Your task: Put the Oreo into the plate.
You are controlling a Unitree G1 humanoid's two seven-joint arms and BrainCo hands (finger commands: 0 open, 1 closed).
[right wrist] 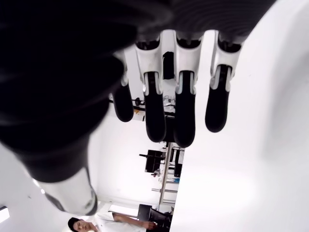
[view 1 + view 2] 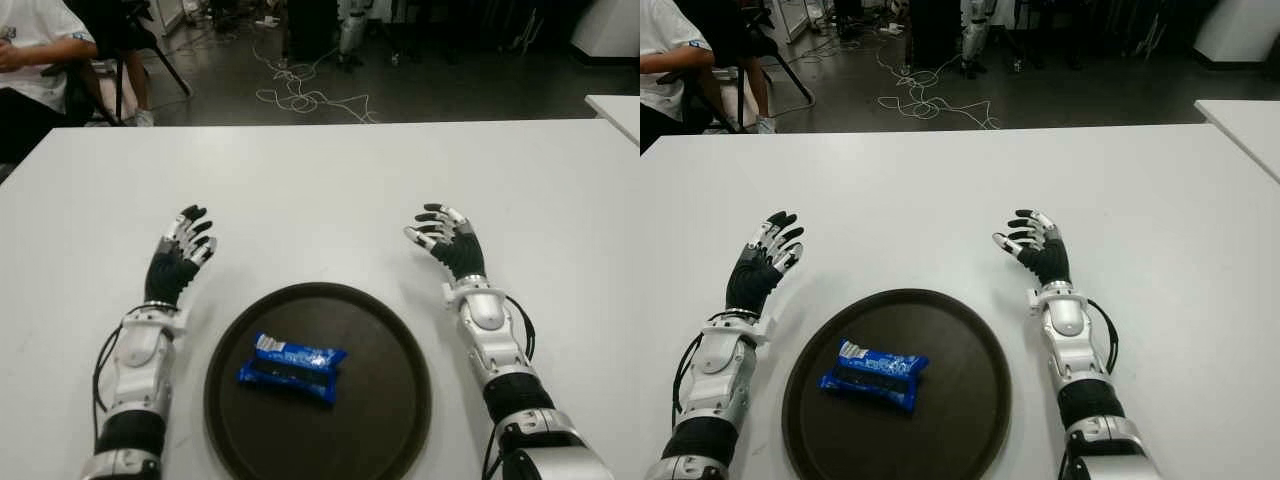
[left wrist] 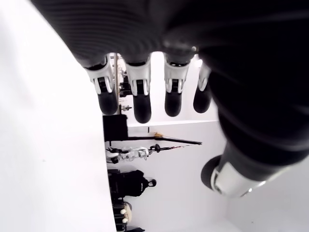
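1. The blue Oreo pack (image 2: 291, 368) lies flat inside the dark round plate (image 2: 395, 400), a little left of the plate's centre, and neither hand touches it.
2. Over on the left side of the plate, the left hand (image 2: 178, 258) shows above the white table (image 2: 320, 180), fingers (image 3: 141, 99) spread loosely and holding nothing.
3. On the right of the plate, the right hand (image 2: 448, 243) mirrors it: fingers (image 1: 185, 121) relaxed and apart, palm empty.
4. Both hands sit beyond the plate's far rim, well apart from each other, with the plate between the two forearms.
5. At the far left corner of the table, a person in a white shirt (image 2: 35, 50) sits on a chair.
6. Cables (image 2: 300, 95) trail across the dark floor beyond the table.
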